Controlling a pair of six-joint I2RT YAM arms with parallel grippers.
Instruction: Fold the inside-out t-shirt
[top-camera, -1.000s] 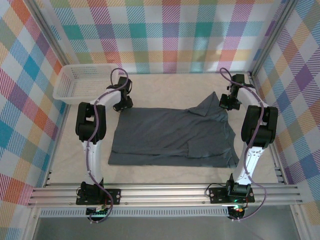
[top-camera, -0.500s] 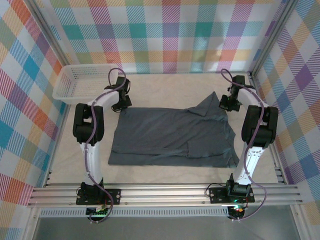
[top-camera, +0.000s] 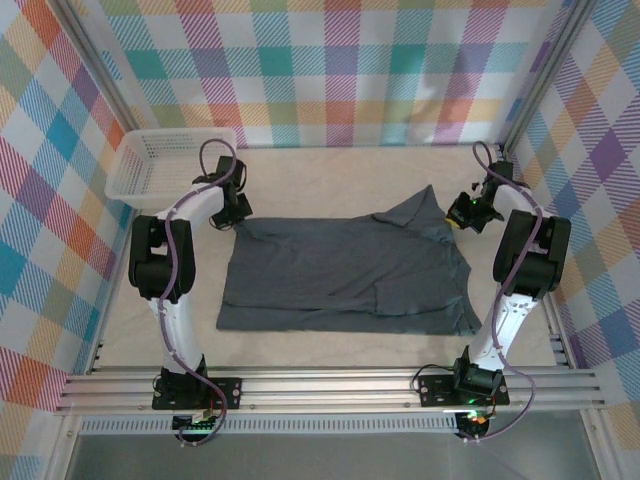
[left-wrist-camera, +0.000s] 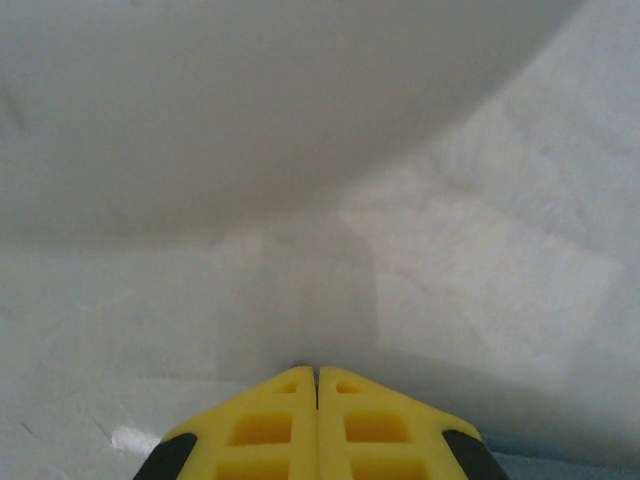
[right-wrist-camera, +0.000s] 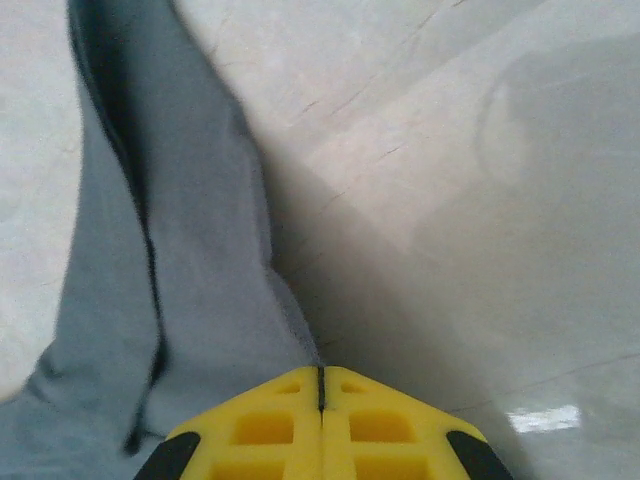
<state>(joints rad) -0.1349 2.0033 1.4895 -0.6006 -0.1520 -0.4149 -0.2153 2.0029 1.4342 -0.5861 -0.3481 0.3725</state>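
- The left gripper (left-wrist-camera: 317, 373) has its yellow jaws pressed flat together. Its wrist view gives a pale, blurred surface ahead, so I cannot tell whether any cloth is pinched.
- The right gripper (right-wrist-camera: 320, 373) is closed just as tight, with a strip of grey fabric running up to its tips and caught between them.
- The inside-out t-shirt (top-camera: 340, 270) lies spread mid-table with a flap turned over near its front hem. Its far-left corner is drawn to a point at the left gripper, and its far-right part is rucked up beside the right one.
- Both arms stand just outside the shirt's side edges.
- Bare table (top-camera: 330, 165) lies beyond the shirt's far edge.
- The white basket (top-camera: 150, 170) sits in the far-left corner, apart from the shirt.
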